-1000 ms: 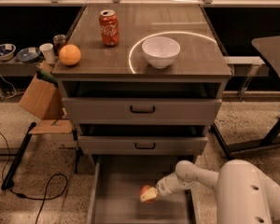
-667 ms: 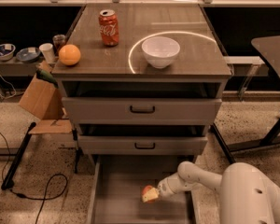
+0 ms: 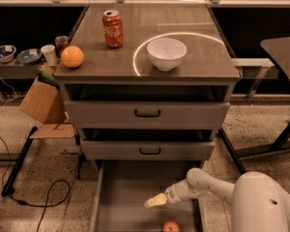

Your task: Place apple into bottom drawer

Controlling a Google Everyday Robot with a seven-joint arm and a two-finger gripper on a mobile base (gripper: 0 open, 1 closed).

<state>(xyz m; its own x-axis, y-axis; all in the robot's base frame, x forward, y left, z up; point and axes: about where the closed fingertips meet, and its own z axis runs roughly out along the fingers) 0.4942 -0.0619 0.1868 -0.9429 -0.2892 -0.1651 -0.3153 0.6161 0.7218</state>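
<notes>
The apple (image 3: 170, 226), small and red, lies on the floor of the bottom drawer (image 3: 123, 197), near its front at the lower edge of the view. The drawer is pulled out, a long grey tray below the two upper drawers. My gripper (image 3: 153, 202) hangs over the middle of the drawer, up and to the left of the apple and apart from it. It reaches in from the white arm at the right. It is open and holds nothing.
On the cabinet top stand a red soda can (image 3: 113, 28), an orange (image 3: 72, 56) and a white bowl (image 3: 166, 53). A cardboard box (image 3: 41, 100) and a black cable (image 3: 48, 199) are on the left. A dark table (image 3: 282, 47) stands on the right.
The apple was at my gripper's tips before; now it has left them and lies lower, nearer the drawer's front. My gripper has stayed at about the same spot.
</notes>
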